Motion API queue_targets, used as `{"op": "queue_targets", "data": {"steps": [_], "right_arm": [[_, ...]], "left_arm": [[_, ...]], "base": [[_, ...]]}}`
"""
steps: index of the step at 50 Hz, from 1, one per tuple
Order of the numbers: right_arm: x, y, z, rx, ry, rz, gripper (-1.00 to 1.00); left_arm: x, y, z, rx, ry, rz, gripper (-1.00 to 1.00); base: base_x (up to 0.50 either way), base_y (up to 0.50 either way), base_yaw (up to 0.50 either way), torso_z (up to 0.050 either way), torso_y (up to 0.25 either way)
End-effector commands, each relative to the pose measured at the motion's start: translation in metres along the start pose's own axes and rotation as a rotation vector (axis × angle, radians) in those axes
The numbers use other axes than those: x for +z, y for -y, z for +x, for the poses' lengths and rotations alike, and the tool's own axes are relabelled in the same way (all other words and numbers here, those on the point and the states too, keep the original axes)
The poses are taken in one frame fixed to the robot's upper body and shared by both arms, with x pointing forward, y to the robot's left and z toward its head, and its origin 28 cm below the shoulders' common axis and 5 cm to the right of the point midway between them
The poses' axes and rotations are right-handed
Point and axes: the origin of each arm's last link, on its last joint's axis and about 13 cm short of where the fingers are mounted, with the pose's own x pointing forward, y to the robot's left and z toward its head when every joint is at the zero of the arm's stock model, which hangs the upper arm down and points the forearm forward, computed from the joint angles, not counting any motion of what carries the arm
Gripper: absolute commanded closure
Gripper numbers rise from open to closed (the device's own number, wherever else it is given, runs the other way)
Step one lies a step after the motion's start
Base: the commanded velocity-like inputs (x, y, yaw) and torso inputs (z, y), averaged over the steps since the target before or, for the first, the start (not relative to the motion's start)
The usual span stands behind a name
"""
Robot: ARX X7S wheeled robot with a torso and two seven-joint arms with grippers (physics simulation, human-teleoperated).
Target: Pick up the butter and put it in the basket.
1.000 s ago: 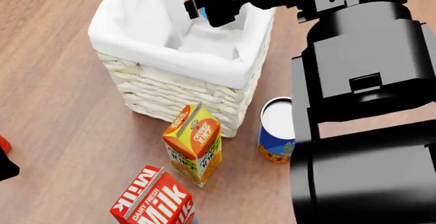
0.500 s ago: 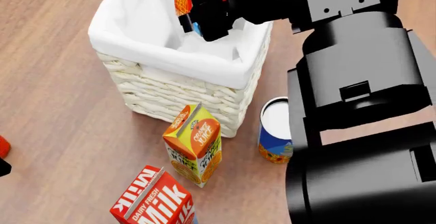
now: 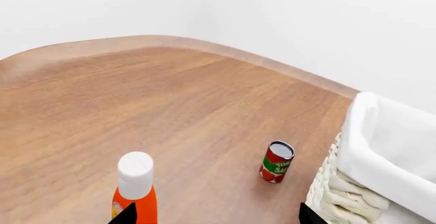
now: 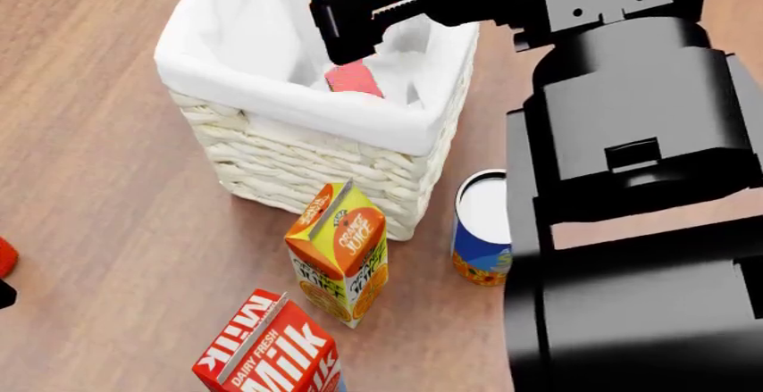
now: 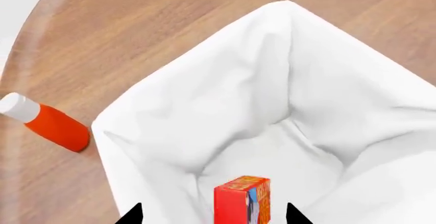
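Resting now on the liner inside the basket [image 4: 298, 97], the butter [image 4: 353, 79] is no longer held; half a second earlier it was gripped above the rim. The right hand [image 4: 346, 21] is spread wide over it. The left hand's state cannot be told. Placement is judged done.

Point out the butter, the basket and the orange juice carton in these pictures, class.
butter [image 5: 242, 203]: right wrist view, on its red side face.
basket [image 4: 286, 164]: head view, on its woven front wall.
orange juice carton [image 4: 346, 258]: head view, on its printed front face.
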Motion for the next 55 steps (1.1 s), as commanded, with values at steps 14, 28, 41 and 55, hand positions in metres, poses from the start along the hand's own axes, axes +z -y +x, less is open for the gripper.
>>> {"op": "queue_targets", "data": {"steps": [14,28,41,55], "right_arm": [[0.028,0.008,-0.009,-0.131,0.286,-0.211,-1.00],[0.037,0.020,-0.019,-0.277,0.522,-0.336,-1.00],[0.027,0.008,-0.039,-0.365,0.670,-0.444,-1.00],[-0.013,-0.017,-0.073,-0.468,0.722,-0.490,-1.00]], "left_arm": [[-0.001,0.000,0.000,-0.004,0.000,-0.002,-1.00],[-0.003,0.001,-0.001,-0.015,0.006,0.002,-1.00],[-0.002,0.000,-0.001,-0.025,0.016,0.000,-1.00],[0.006,-0.001,-0.004,-0.039,0.042,-0.029,-1.00]], "base": [[0.00,0.00,0.00,0.000,0.000],[0.00,0.00,0.00,0.000,0.000],[0.00,0.00,0.00,0.000,0.000],[0.00,0.00,0.00,0.000,0.000]]}}
